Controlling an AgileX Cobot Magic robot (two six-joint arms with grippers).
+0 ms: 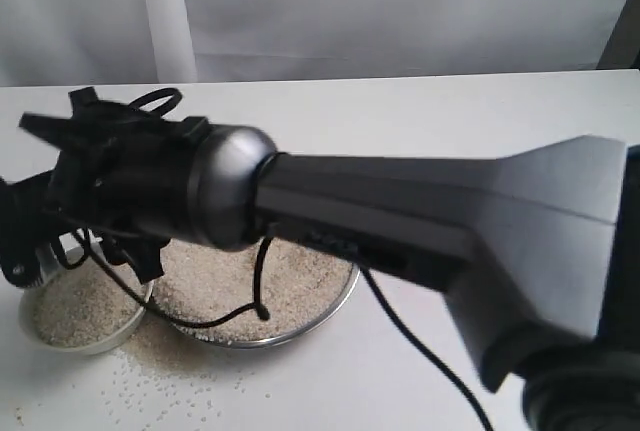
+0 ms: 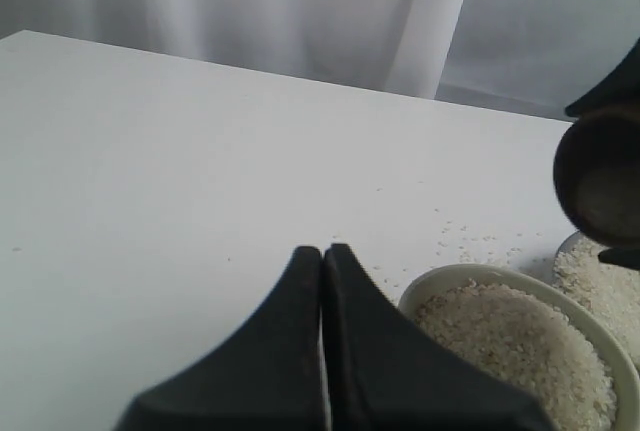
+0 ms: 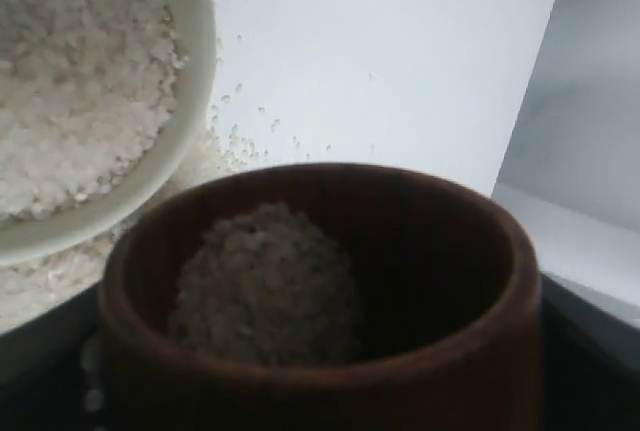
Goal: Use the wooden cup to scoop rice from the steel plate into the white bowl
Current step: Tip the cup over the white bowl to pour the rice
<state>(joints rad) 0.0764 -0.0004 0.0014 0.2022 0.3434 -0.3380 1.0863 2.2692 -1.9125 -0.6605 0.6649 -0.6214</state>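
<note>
My right arm reaches across the exterior view to the left, and its gripper (image 1: 120,236) hangs over the gap between the white bowl (image 1: 92,347) and the steel plate (image 1: 343,296). It is shut on the wooden cup (image 3: 330,371), which holds a mound of rice (image 3: 265,286). The left wrist view shows the cup (image 2: 598,186) lifted beside the bowl (image 2: 470,276). The bowl is nearly full of rice (image 2: 520,351), and more rice (image 1: 295,286) covers the plate. My left gripper (image 2: 322,253) is shut on nothing, well above the table next to the bowl.
Loose grains (image 1: 170,386) lie scattered on the white table in front of the bowl and the plate. A black cable (image 1: 255,301) from the right arm droops over the plate. A white curtain (image 1: 330,11) hangs behind the table.
</note>
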